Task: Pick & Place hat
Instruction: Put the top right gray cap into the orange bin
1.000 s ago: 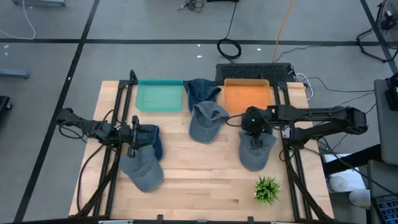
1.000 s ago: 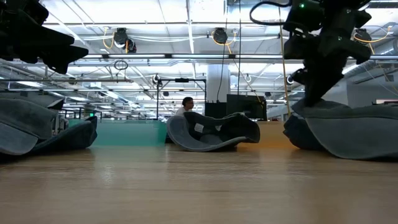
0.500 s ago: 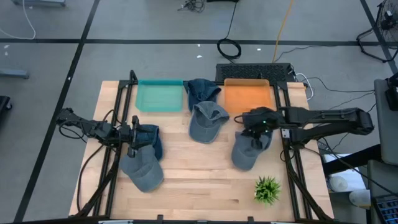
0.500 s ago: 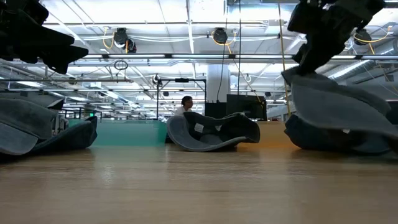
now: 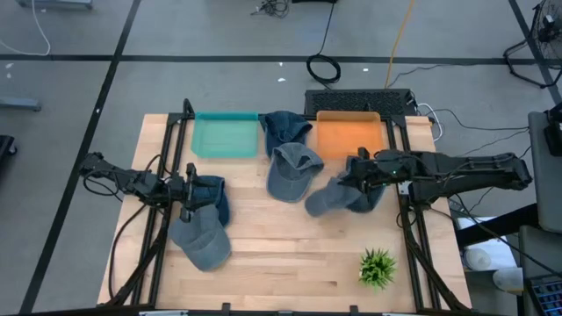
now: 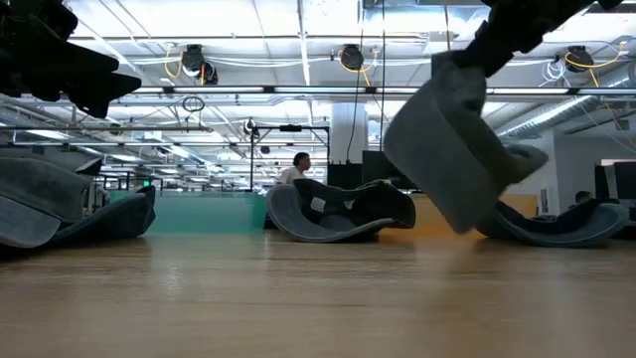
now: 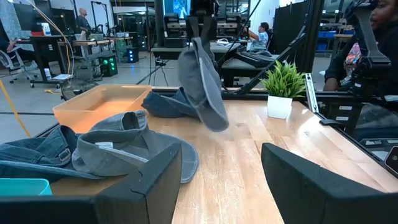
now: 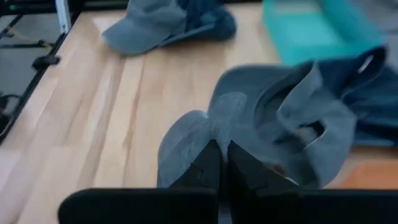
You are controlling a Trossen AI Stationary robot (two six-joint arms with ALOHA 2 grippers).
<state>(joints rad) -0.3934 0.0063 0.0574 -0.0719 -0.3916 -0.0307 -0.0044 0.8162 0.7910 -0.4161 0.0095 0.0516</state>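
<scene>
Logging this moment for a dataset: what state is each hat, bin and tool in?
Right tool: shut on lifted grey hat.
Lifted grey hat: hanging clear of the table.
Left tool: open, empty, above the left hats.
Centre grey hat: lying on the table.
Dark blue hat: lying between the bins.
Teal bin: empty.
Orange bin: empty.

The hat point(image 5: 329, 201) was soft grey cloth, the table point(image 5: 290, 263) pale matt wood, the orange bin point(image 5: 348, 137) smooth plastic.

Six soft fabric caps: three grey point(image 5: 200, 239) point(image 5: 292, 171) point(image 5: 327, 202), three dark blue point(image 5: 215, 195) point(image 5: 283, 130) point(image 5: 376, 197). Two shallow plastic trays at twelve o'clock: one teal point(image 5: 225, 136), one orange point(image 5: 349, 136). One small green potted plant point(image 5: 378, 268) at five o'clock.
</scene>
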